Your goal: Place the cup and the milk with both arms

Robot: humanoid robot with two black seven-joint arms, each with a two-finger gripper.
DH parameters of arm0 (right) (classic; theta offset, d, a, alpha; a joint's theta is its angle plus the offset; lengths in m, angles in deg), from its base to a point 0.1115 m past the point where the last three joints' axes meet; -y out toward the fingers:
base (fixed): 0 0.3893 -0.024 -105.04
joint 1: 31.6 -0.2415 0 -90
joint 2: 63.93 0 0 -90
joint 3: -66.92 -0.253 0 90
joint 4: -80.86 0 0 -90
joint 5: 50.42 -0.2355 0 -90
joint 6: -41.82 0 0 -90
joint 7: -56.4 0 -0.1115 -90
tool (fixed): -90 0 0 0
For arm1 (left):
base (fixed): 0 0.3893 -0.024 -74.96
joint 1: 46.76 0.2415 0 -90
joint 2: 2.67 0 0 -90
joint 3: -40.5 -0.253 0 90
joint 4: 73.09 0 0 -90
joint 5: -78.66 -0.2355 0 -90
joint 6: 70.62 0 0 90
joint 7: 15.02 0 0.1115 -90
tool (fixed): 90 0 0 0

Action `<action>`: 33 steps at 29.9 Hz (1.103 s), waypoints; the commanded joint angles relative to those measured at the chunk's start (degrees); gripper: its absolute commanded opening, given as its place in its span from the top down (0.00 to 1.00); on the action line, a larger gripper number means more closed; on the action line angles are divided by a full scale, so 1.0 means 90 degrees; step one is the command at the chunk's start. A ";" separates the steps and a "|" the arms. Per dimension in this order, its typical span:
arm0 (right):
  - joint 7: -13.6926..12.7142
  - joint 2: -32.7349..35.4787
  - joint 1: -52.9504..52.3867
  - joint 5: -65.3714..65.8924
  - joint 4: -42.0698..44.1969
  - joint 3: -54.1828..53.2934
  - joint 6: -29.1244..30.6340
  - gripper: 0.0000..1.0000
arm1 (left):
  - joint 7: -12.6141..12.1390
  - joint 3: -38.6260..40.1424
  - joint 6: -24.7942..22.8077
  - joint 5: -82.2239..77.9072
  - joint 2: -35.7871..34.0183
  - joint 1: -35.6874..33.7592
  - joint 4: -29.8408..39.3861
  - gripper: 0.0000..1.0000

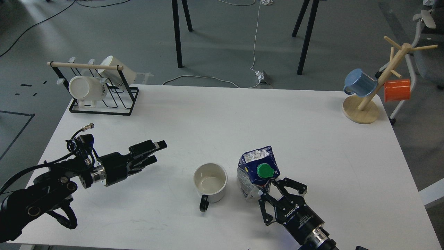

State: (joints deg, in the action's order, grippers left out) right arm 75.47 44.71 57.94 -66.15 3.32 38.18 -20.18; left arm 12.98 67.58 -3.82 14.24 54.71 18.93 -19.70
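The cup [210, 181], a wide cream-white mug, stands upright on the white table [222, 118] near the front middle, with its black handle pointing toward me. The milk [257, 172], a dented blue-and-white carton with a green cap, stands just right of the cup. My right gripper [270, 191] comes in from the bottom right. It is mostly closed, and its fingers pinch the carton's near right corner. My left gripper [152, 152] is open and empty. It hovers well to the left of the cup and points to the back right, past it.
A black wire rack [100, 104] with two white mugs stands at the table's back left corner. A wooden mug tree [360, 109] with a blue mug [360, 82] and an orange mug [397, 90] stands at the back right corner.
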 commanded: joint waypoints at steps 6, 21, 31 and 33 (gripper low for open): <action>-0.0019 -0.0001 -0.0007 0.0000 0.0226 0.0009 0.0000 0.56 | 0.0000 0.0000 0.0000 -0.0099 0.0012 -0.0014 -0.0015 0.01; -0.0039 0.0087 0.0081 0.0029 0.0109 0.0126 0.0000 0.02 | 0.0000 0.0000 0.0000 -0.0099 0.0002 -0.0014 -0.0015 0.01; -0.0048 0.1257 0.1125 0.0244 -0.0457 0.0098 0.0000 0.02 | 0.0000 0.0097 -0.0010 -0.0060 0.0002 0.0005 -0.0015 0.01; -0.0019 0.1628 0.1184 0.0234 -0.0545 0.0010 0.0000 0.02 | 0.0000 0.0204 -0.0068 0.0028 -0.0008 0.0005 -0.0005 0.01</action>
State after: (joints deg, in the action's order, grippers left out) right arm 75.03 54.99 67.16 -64.01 -0.19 39.31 -20.18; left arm 12.98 68.36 -3.89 13.71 54.72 18.85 -19.83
